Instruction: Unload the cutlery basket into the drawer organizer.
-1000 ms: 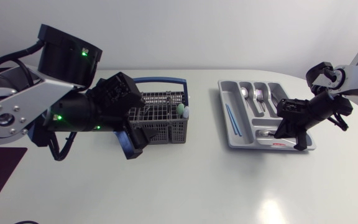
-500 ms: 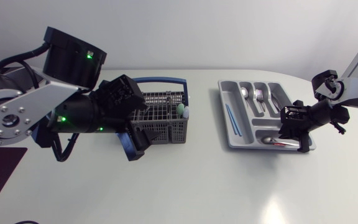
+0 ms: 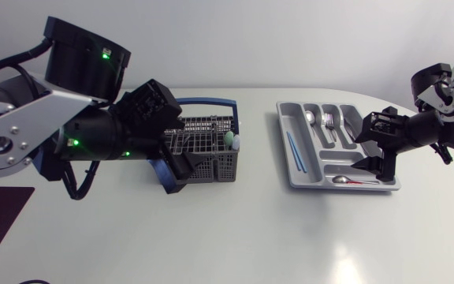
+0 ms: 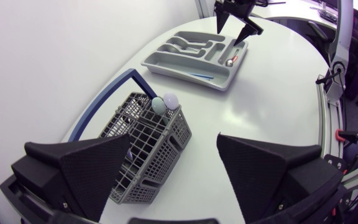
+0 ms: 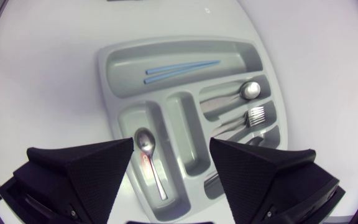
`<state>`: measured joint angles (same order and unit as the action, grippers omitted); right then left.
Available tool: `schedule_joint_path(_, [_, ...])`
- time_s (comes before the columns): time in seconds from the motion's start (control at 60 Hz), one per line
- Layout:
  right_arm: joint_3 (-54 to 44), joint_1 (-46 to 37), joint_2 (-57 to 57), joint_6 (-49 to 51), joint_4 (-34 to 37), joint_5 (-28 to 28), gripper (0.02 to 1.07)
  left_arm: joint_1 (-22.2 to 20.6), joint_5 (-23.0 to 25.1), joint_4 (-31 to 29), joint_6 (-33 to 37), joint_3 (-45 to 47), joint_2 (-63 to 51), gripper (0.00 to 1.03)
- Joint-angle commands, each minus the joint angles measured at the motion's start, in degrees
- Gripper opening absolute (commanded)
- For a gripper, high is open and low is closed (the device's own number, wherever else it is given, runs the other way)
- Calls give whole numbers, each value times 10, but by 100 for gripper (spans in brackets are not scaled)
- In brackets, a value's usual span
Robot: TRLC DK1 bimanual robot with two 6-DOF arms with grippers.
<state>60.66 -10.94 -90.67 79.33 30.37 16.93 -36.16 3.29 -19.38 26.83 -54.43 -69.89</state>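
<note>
A white table (image 3: 235, 237) is occupied by both arms and the task's things. The left arm (image 3: 22, 134) is brought in over the cutlery basket (image 3: 203, 150), a grey mesh box with a blue handle (image 3: 203, 102), which is set on the table's left half. The grey drawer organizer (image 3: 290, 170) is laid well apart from it on the right half, with the right arm (image 3: 440, 102) held over its far end. The left gripper (image 4: 174, 138) is spread wide and nothing is held in it; the basket is seen ahead of and between its fingers, and contact cannot be told. The right gripper (image 5: 171, 143) is likewise spread wide and empty above the organizer. A pair of blue sticks (image 5: 180, 68) is laid in the long outer compartment, a fork (image 5: 253, 115) and a spoon (image 5: 248, 89) in neighbouring slots, and a red-marked spoon (image 5: 145, 142) in the cross compartment under the right gripper. Two rounded handle ends (image 4: 163, 102), pale green and white, are seen at the basket's corner
</note>
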Motion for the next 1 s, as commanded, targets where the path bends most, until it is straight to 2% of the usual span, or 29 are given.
schedule_joint_path(0.0, [-46,21,41,-37,8,14,97,-8,-14,8,-13,-14,3,98])
schedule_joint_path(0.117, [-106,62,112,-82,-15,24,97,-2,-34,17,-6,-6,0,98])
schedule_joint_path(0.267, [-161,104,171,-122,-36,28,98,-22,-154,126,20,60,-6,97])
schedule_joint_path(0.333, [-180,126,190,-147,-46,28,98,-26,-187,142,16,62,-34,97])
schedule_joint_path(0.433, [-197,150,205,-178,-58,27,98,-26,-225,135,-1,35,-80,96])
schedule_joint_path(0.983, [-236,198,261,-225,-59,23,98,-25,-308,23,-76,-88,-200,91])
